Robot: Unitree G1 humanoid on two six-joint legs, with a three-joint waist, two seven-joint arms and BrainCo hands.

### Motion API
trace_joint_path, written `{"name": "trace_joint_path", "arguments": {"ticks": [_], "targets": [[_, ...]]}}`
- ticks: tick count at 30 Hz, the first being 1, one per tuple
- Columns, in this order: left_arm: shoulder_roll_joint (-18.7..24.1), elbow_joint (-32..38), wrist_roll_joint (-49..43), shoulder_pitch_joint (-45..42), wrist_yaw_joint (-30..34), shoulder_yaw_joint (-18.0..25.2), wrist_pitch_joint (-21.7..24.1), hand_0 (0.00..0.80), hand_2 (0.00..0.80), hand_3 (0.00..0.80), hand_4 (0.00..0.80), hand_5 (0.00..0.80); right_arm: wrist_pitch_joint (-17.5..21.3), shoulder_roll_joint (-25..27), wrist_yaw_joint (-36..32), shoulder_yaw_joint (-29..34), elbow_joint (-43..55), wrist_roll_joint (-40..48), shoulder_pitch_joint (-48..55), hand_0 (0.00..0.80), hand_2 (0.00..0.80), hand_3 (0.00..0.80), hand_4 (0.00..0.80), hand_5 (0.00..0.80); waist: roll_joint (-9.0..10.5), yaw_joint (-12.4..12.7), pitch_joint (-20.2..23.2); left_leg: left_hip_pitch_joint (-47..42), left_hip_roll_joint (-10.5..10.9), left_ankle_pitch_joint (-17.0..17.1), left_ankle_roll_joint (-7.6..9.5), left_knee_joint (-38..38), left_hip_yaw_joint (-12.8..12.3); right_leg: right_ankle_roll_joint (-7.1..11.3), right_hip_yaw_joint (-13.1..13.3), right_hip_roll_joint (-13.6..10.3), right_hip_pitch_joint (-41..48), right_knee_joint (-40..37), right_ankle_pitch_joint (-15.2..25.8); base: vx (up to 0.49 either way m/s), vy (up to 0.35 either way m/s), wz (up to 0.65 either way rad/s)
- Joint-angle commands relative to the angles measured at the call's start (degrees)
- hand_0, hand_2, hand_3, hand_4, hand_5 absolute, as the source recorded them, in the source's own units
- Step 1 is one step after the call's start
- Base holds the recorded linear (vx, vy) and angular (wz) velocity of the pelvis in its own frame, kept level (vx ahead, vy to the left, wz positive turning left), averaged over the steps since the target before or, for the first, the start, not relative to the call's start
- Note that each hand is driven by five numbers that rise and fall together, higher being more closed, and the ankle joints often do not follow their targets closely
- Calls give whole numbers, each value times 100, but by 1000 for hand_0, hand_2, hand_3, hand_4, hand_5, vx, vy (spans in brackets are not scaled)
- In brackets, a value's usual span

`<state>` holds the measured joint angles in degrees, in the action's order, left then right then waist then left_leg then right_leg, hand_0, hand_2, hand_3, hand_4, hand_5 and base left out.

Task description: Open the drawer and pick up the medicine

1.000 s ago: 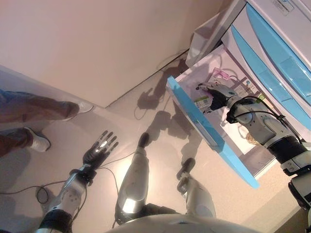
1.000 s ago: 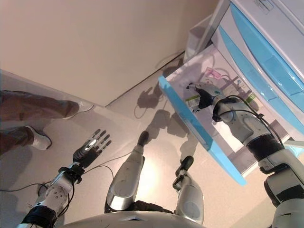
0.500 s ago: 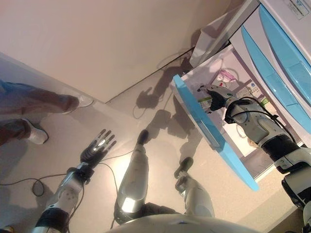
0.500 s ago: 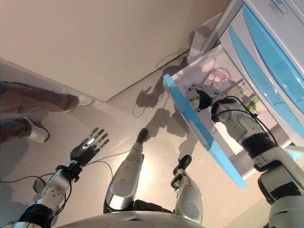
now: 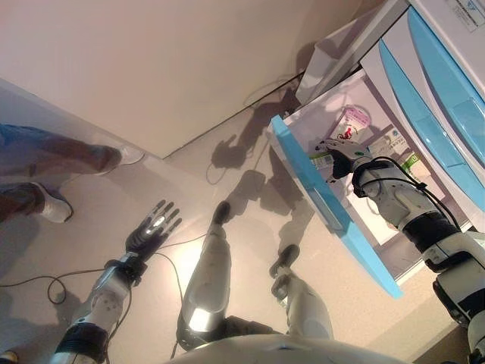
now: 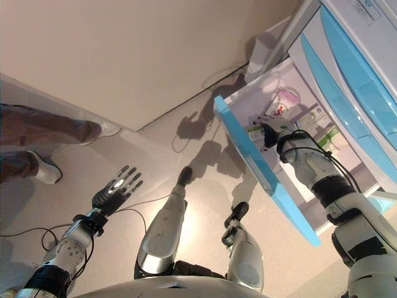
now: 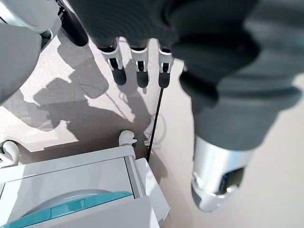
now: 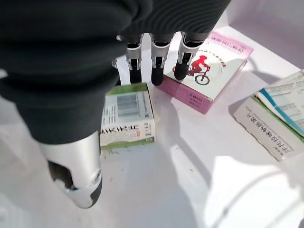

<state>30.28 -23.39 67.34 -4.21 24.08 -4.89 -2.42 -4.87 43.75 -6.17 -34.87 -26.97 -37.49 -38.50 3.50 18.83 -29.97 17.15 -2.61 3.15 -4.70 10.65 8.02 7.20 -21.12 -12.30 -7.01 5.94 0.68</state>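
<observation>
Left eye view: drawer (image 5: 333,216) is pulled open at right of frame, blue front panel running diagonally toward lower right. Right hand (image 5: 342,152) is inside it, above the white floor of the drawer. Pink medicine box (image 5: 353,119) lies toward the upper part of the drawer, green-and-white medicine box (image 5: 319,158) sits just left of the hand, near the blue front. Left hand (image 5: 151,232) hangs lower left over the floor, fingers spread and straight, holding nothing. A person's legs (image 5: 53,163) and shoes show at the left edge.

Right eye view: same layout (nothing extra to add).

Left wrist view: left hand's fingers (image 7: 137,59) are straight, empty, pointing over the floor; white cabinet (image 7: 85,190) with a blue drawer front at the bottom of frame.

Right wrist view: right hand's fingers (image 8: 156,61) are extended, not curled, thumb (image 8: 76,175) apart at lower left. Nothing gripped. Fingertips hover over the near edge of the pink box, green-and-white box lying between fingers and thumb. More medicine packets (image 8: 275,118) at right edge, apart from the hand.
</observation>
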Motion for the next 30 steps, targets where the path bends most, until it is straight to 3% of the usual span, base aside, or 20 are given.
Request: {"name": "trace_joint_path", "arguments": {"ticks": [1,10,13,14,17,30], "targets": [[289,331,-138,-107,66,7,-33,0,0,0,0,0,-85,148,218,-319,-20,-212,-246,0,0,0,0,0,74,63,18,212,219,-505,310,342,-239,195,122,-105,-107,484,8,0,0,0],[319,405,-148,-110,46,57,-108,0,0,0,0,0,-99,66,196,-327,-94,-235,-269,0,0,0,0,0,69,95,18,242,226,-488,318,329,-211,199,97,-104,-148,499,23,0,0,0],[339,441,-130,-105,13,68,-148,0,0,0,0,0,-108,62,172,-334,-94,-226,-283,458,458,458,458,458,70,102,18,242,228,-484,322,318,-209,199,84,-99,-153,499,30,0,0,0],[346,459,-134,-118,8,79,-160,0,0,0,0,0,-99,72,167,-332,-94,-227,-279,515,515,515,515,515,74,106,18,245,229,-486,323,321,-209,198,79,-97,-149,493,30,0,0,0],[354,475,-140,-127,2,82,-166,0,0,0,0,0,-98,80,166,-346,-85,-237,-274,800,800,800,800,800,90,112,18,269,228,-489,323,339,-201,201,72,-89,-166,498,35,0,0,0],[383,491,-129,-98,-20,99,-174,0,0,0,0,0,-140,47,189,-364,-79,-259,-273,800,800,800,800,800,140,123,18,337,230,-506,332,369,-180,208,74,-64,-231,502,60,0,0,0]]}}
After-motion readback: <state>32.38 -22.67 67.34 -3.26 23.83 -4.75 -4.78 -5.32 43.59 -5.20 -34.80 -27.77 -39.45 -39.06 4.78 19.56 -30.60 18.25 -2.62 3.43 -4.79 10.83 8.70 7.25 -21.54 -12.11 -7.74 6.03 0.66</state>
